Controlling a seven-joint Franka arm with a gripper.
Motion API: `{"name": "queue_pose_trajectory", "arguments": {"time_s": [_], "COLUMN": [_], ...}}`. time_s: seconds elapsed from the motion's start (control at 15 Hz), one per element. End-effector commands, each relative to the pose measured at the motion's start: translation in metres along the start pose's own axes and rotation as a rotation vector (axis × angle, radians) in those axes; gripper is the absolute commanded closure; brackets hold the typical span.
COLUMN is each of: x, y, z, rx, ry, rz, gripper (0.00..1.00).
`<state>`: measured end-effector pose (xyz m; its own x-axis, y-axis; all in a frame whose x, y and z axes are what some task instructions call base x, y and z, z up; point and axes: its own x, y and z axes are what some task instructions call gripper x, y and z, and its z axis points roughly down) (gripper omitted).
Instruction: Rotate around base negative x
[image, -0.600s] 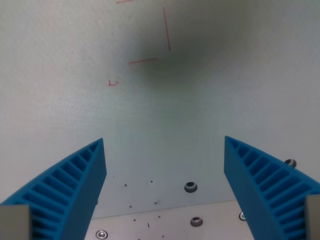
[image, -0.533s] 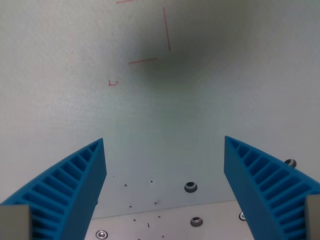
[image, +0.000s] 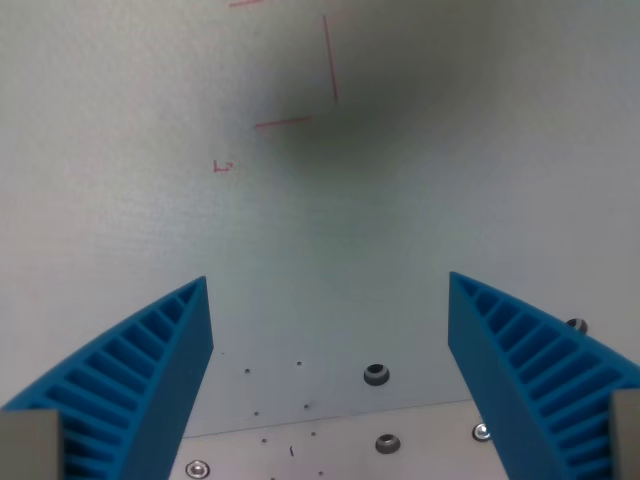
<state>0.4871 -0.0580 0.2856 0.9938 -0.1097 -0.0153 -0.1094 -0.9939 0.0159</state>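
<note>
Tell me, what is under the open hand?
Under the hand lies a bare pale surface with thin red marks, a dark shadow and some screws. The blue fingers hide the corners below.

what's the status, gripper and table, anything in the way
Blue ribbed gripper open, nothing between the jaws. White table surface below with thin red pen marks. Small metal bolts near bottom edge; no obstacle in view.

Bright blue ribbed gripper (image: 328, 300) fingers (image: 150, 370) over a pale, perhaps greenish-white table (image: 120, 200) with thin red lines (image: 330, 60)
</note>
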Motion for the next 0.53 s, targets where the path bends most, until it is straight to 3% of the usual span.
{"name": "queue_pose_trajectory", "arguments": {"time_s": [0.07, 0.53], "x": [0.0, 0.0], "y": [-0.001, -0.001], "z": [-0.0019, -0.0019], "rx": [-0.108, -0.19], "ry": [0.017, 0.025], "rz": [0.007, 0.009], "gripper": [0.0, 0.0]}}
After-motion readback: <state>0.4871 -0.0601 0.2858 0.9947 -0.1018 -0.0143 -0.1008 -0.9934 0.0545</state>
